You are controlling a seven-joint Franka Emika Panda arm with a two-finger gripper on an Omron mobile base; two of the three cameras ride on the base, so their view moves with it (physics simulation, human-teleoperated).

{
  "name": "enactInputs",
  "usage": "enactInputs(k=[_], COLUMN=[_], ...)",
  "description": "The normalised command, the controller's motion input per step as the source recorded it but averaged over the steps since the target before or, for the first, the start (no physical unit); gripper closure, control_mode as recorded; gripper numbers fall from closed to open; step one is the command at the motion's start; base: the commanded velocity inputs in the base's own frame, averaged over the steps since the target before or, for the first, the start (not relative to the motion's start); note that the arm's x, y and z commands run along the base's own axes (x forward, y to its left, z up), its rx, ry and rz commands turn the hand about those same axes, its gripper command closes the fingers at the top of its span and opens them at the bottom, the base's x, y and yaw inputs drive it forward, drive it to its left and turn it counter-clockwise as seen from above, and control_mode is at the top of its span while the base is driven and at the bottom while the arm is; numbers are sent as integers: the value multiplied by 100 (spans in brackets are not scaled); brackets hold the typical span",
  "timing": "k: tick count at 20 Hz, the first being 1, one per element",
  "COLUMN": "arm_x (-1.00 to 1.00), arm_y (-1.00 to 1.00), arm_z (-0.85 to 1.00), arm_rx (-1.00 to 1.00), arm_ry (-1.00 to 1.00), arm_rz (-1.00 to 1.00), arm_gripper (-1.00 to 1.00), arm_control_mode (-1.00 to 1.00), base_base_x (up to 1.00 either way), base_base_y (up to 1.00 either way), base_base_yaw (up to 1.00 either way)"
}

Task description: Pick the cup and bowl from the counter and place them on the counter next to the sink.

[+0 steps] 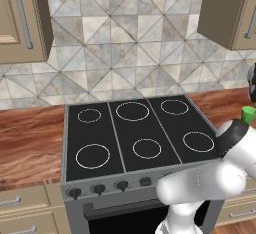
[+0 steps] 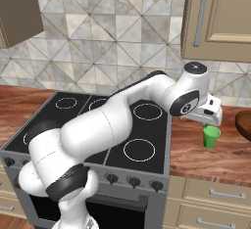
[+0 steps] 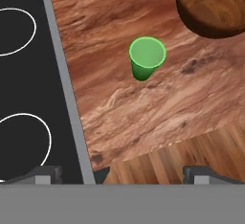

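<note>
Partly cropped bowl (image 3: 214, 5) near upright cup (image 3: 147, 58); pincer (image 3: 124, 174) open above

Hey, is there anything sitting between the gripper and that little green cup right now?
Nothing visible. The open gripper hangs over the counter with bare wood between it and the cup. The bowl stands apart, beyond the cup, and the stovetop lies off to one side.
</note>
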Motion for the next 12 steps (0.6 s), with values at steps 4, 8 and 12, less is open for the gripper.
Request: enactInputs(k=[4, 8, 12], arm_x=[14, 11, 13], arm_y=[0, 0, -1], arm_z=[-46, -48, -14], arm_rx=[-3, 0, 0], arm_ry=[0, 0, 0], arm_rz=[0, 0, 0], arm_gripper=[-100, -100, -100], arm_control_mode=[-100, -100, -100], base_base_x=[0, 0, 0], base_base_y=[0, 0, 0], base_base_yaw=[0, 0, 0])
